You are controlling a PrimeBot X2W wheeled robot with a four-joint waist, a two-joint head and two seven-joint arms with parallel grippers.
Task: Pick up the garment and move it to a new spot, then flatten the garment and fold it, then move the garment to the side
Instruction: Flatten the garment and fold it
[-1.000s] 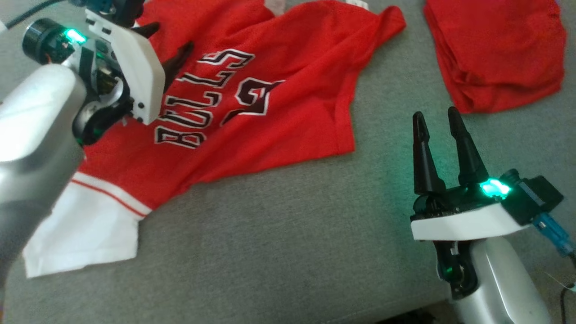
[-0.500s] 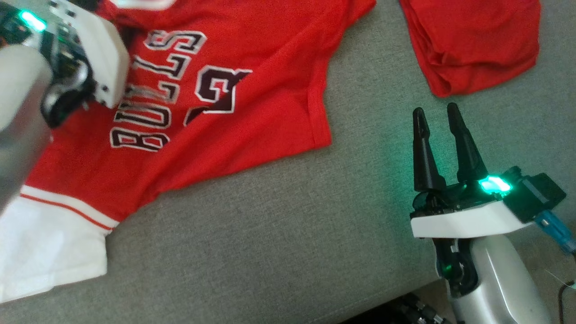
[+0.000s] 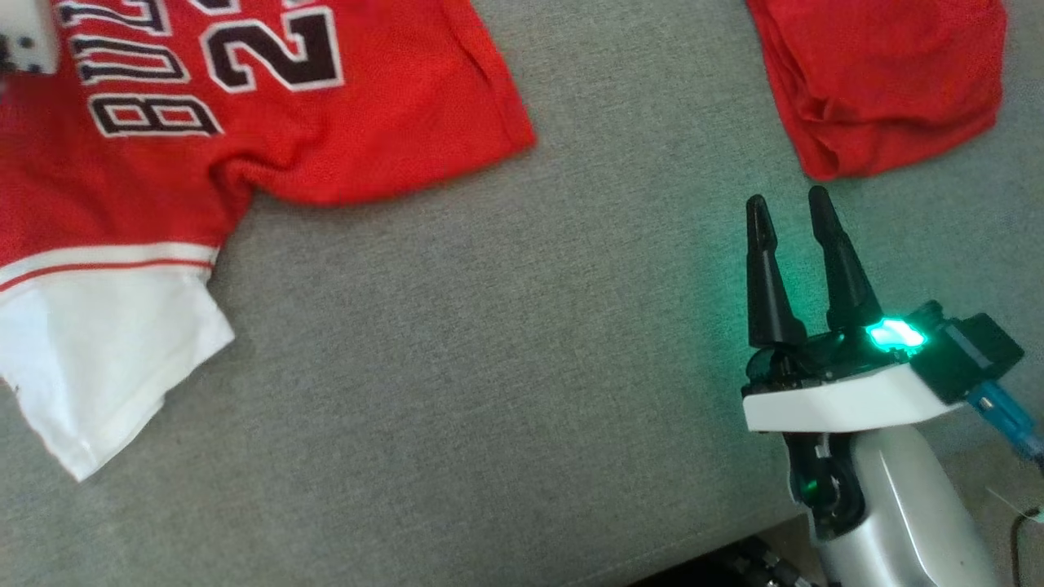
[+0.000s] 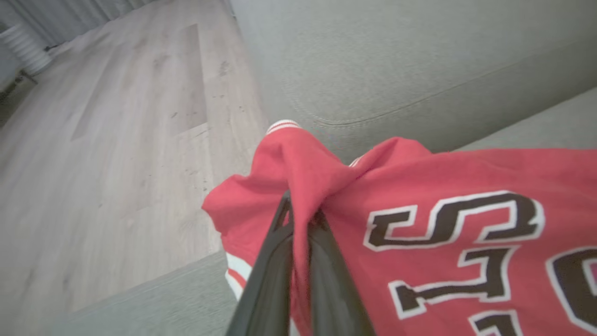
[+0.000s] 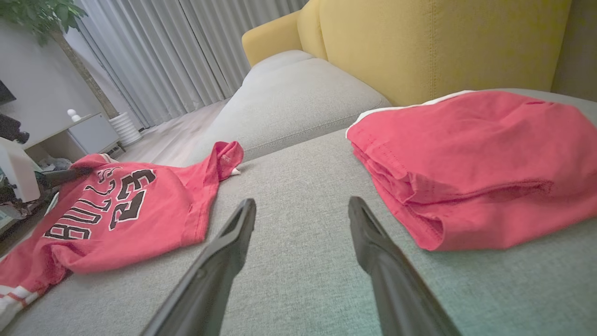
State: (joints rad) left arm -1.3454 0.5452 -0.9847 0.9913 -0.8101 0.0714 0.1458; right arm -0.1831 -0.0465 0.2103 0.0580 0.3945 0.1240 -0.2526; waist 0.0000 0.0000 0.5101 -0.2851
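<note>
L gripper (image 4: 301, 208) is clamped on a fold of the red jersey (image 3: 326, 139), prob. near its collar; the rest lies on the grey sofa seat (image 3: 489, 367). R gripper (image 3: 787, 210) hovers open w/ nothing in it, near a folded red cloth (image 3: 881, 81).

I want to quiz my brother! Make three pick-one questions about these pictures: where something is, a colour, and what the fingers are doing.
1. Where does the folded cloth lie?
A) on the floor
B) on the sofa, apart from the jersey
C) on top of the jersey

2. What colour fills the jersey's letters?
A) black
B) blue
C) green

3. What are the left fingers doing?
A) open and empty
B) gripping the folded cloth
C) shut on the jersey

Answers: 1 B, grey sofa shows between the two; 2 A, the letters are black edged with white; 3 C, red fabric is pinched between them.
</note>
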